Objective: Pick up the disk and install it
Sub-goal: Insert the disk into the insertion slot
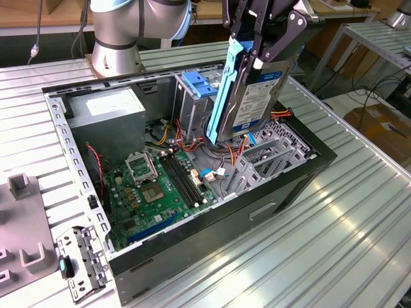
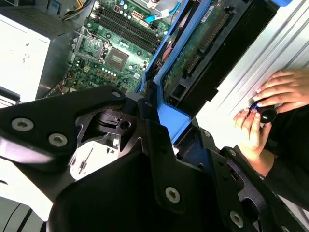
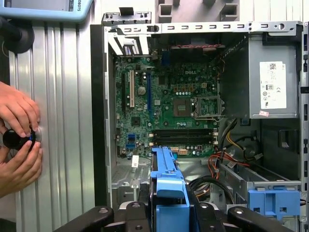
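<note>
The disk (image 1: pixel 260 96) hangs on edge over the open computer case (image 1: pixel 212 228), its white-and-blue label facing the exterior view's right and a blue carrier rail (image 1: pixel 225 96) along its near edge. My gripper (image 1: pixel 260 51) is shut on its upper part, black fingers (image 1: pixel 282 38) on both faces. The disk's lower end sits just above the cables beside the perforated drive bay (image 1: pixel 273 151). In the second wrist view the disk's green circuit-board side (image 2: pixel 203 43) and the blue rail (image 2: pixel 166 121) run out from my gripper (image 2: pixel 161 123). The first wrist view has the rail (image 3: pixel 166 188) above the motherboard (image 3: pixel 174 106).
Inside the case are a grey power-supply box (image 1: pixel 106 112), the motherboard (image 1: pixel 154 186), orange and black cables (image 1: pixel 225 154), and a tall cage with a blue latch (image 1: pixel 198 83). A person's hands (image 3: pixel 19 140) hold a black knob on the ribbed table beside the case. A loose metal bracket (image 1: pixel 80 263) lies nearby.
</note>
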`<state>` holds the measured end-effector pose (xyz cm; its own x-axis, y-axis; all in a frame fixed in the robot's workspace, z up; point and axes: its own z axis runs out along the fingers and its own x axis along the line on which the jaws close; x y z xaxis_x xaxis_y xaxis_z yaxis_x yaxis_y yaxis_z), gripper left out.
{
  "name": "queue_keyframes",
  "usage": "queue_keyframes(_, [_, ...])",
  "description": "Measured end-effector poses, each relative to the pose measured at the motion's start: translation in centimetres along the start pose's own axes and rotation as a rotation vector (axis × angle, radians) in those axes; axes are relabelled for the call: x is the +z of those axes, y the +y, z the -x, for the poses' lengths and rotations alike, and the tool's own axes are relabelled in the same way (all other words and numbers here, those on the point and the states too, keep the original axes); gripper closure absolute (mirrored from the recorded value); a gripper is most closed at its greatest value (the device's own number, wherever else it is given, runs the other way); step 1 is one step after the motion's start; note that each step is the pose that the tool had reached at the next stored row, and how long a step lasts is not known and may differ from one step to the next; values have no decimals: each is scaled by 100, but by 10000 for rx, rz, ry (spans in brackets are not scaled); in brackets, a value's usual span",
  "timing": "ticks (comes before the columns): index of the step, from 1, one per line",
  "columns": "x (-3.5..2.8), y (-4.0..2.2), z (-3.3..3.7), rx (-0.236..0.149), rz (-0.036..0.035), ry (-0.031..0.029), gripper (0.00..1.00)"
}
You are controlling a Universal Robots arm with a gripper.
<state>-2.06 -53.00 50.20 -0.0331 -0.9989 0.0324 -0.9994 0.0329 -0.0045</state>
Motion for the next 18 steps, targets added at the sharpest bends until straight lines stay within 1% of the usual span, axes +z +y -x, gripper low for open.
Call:
queue_keyframes(1, [0, -16, 1, 0, 0, 0, 63])
queue_keyframes(2, [0, -55, 2, 0, 0, 1, 63])
queue_keyframes(3, [0, -81, 3, 0, 0, 0, 63])
queue_keyframes(11, [1, -246, 8, 1, 0, 1, 63])
queue_keyframes(13, [1, -256, 9, 0, 0, 1, 63])
queue_keyframes(18, [1, -258, 9, 1, 1, 0, 63])
